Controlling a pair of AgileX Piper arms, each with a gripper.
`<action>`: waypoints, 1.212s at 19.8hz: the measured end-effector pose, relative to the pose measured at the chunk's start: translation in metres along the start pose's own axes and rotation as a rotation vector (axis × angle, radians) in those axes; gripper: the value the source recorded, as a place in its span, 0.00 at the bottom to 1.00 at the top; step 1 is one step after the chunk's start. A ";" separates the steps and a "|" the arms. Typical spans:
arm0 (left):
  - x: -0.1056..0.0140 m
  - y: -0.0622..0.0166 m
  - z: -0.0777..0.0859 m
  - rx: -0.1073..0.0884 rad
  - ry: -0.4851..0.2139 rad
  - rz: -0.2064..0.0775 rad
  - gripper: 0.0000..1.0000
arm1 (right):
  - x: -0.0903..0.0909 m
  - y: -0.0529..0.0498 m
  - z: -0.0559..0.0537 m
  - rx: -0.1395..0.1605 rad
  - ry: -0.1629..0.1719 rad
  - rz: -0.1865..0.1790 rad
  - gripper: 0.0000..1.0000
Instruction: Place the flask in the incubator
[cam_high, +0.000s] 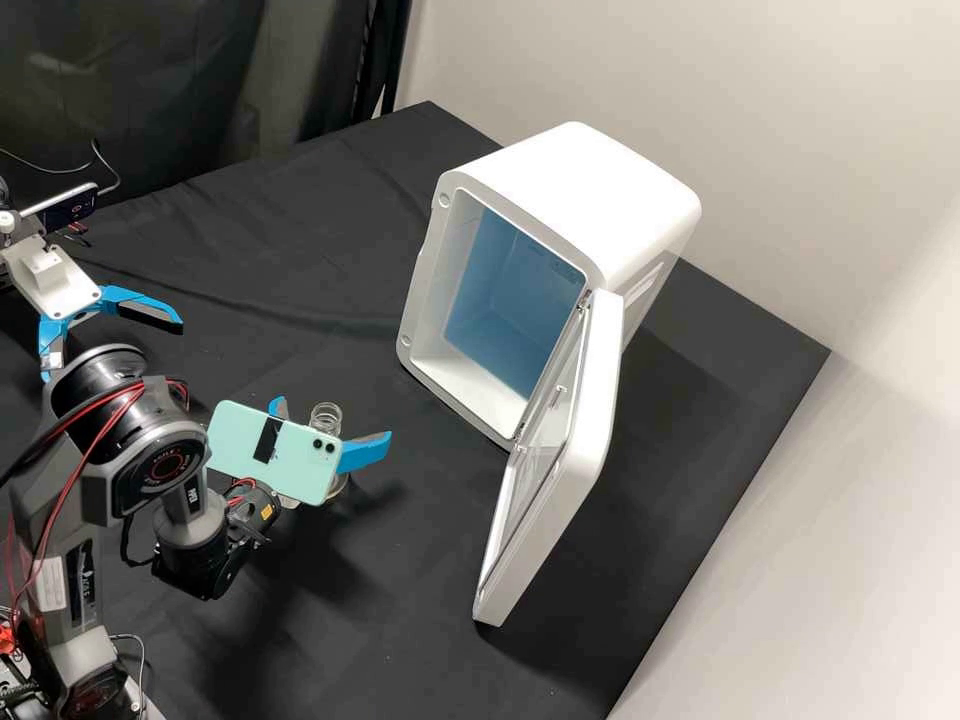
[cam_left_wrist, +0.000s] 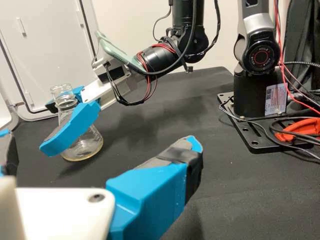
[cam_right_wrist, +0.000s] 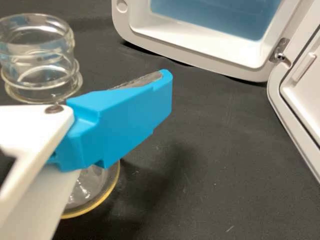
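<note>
A clear glass flask (cam_high: 326, 414) stands upright on your black bench (cam_high: 300, 250), left of the incubator (cam_high: 590, 190) and apart from it. You can see straight through its glass. Your right gripper (cam_high: 330, 420) has its blue fingers (cam_high: 365, 450) spread to either side of the flask's neck, not clamped on it. Your left gripper (cam_high: 112, 348) hangs at the far left, also spread wide, holding nothing.

The white incubator stands upright with its mouth toward the flask, showing bare pale-blue walls inside. Its door (cam_high: 560, 450) is swung fully out to the near right.

A black cloth covers the bench. A white wall (cam_high: 800, 150) stands behind and to the right, and a dark curtain (cam_high: 150, 80) hangs at far left. A mint-green phone-like camera (cam_high: 280, 450) rides the right wrist.

From your left wrist you get the flask (cam_left_wrist: 87, 142) side-on, with its wide base on the cloth, the door's inner panel (cam_left_wrist: 45, 50) behind it, and an arm's base (cam_left_wrist: 255, 75) with red cables (cam_left_wrist: 295, 132). Your right wrist view looks down on the flask's ringed mouth (cam_right_wrist: 37, 50), with the incubator's rim (cam_right_wrist: 200, 47) beyond it.
</note>
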 end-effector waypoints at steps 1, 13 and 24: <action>0.000 0.0000 0.000 0.000 0.000 0.000 1.00 | 0.000 0.000 0.000 -0.007 -0.003 0.002 1.00; 0.000 0.0000 0.000 0.000 0.000 0.000 1.00 | 0.000 -0.003 -0.002 -0.003 0.000 -0.011 1.00; 0.000 0.0000 0.000 0.000 0.000 0.000 1.00 | 0.001 -0.006 0.000 0.004 -0.008 -0.026 1.00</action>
